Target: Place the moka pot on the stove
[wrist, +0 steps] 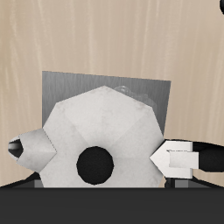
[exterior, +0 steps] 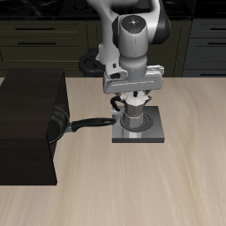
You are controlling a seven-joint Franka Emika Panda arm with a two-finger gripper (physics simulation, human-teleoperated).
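The silver-grey moka pot (exterior: 134, 115) is upright over the dark round burner of the flat grey stove (exterior: 155, 134), near the middle of the table. I cannot tell whether its base touches the burner. My gripper (exterior: 134, 99) comes straight down on the pot, with its fingers at the pot's upper body on both sides. In the wrist view the pot's faceted lid (wrist: 105, 131) with its dark knob fills the space between my fingers (wrist: 179, 159), and the grey stove plate (wrist: 61, 87) shows behind it. My gripper (wrist: 103, 156) is open around the pot.
A black long-handled frying pan (exterior: 64, 124) lies beside the stove, with its handle (exterior: 93, 124) pointing at the plate. A large black box-like cabinet (exterior: 26, 124) stands past the pan. Dark kitchen drawers (exterior: 40, 35) line the back.
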